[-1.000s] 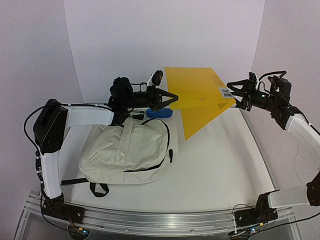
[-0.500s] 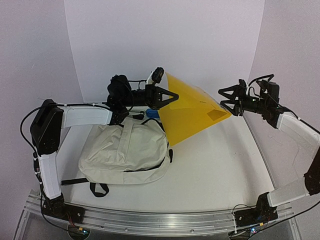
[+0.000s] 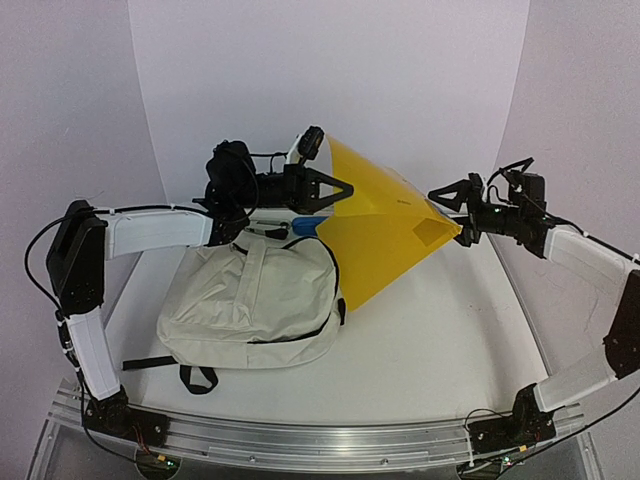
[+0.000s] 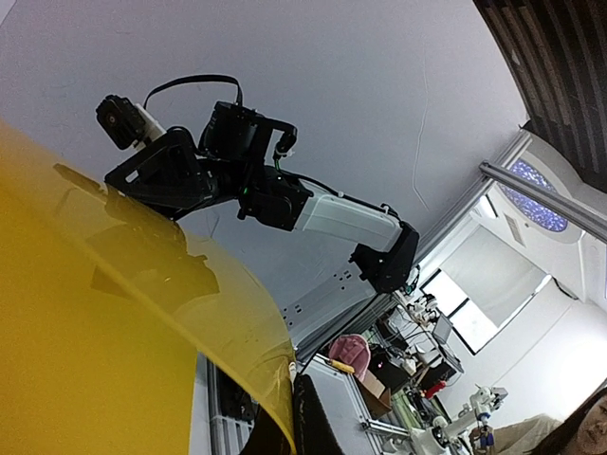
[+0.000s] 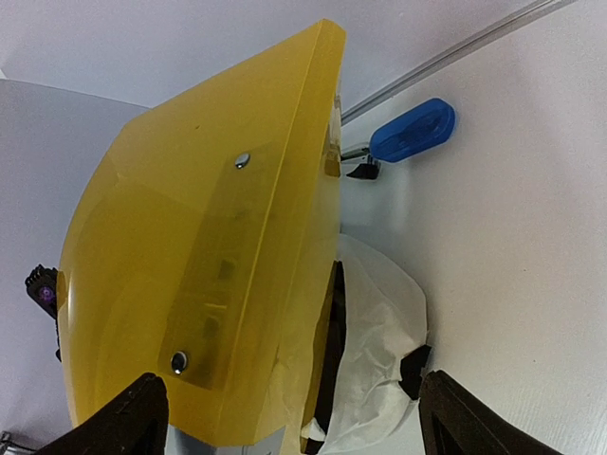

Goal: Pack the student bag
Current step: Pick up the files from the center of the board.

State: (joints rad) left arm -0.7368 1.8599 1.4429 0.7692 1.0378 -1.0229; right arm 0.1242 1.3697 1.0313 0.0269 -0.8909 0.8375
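Note:
The student bag point(image 3: 250, 300), cream with black zippers and straps, lies on the table left of centre. A large yellow plastic folder point(image 3: 385, 235) stands tilted above its right side, and the folder's lower corner reaches the bag's zipper edge. My left gripper point(image 3: 345, 190) is shut on the folder's upper left edge, and in the left wrist view the folder point(image 4: 95, 360) sits pinched at the gripper point(image 4: 289, 422). My right gripper point(image 3: 450, 212) stands open just off the folder's right corner. In the right wrist view the folder point(image 5: 209, 265) and the bag point(image 5: 379, 360) lie ahead of the open gripper point(image 5: 299, 417).
A small blue object point(image 5: 413, 131) lies on the table behind the bag, partly hidden by the folder in the top view. White walls close the table at the back and sides. A black strap point(image 3: 195, 375) trails from the bag toward the near rail.
My right gripper has opened wide and let go of the folder's right corner. The folder has tilted more steeply, hanging from the left gripper, which rose slightly.

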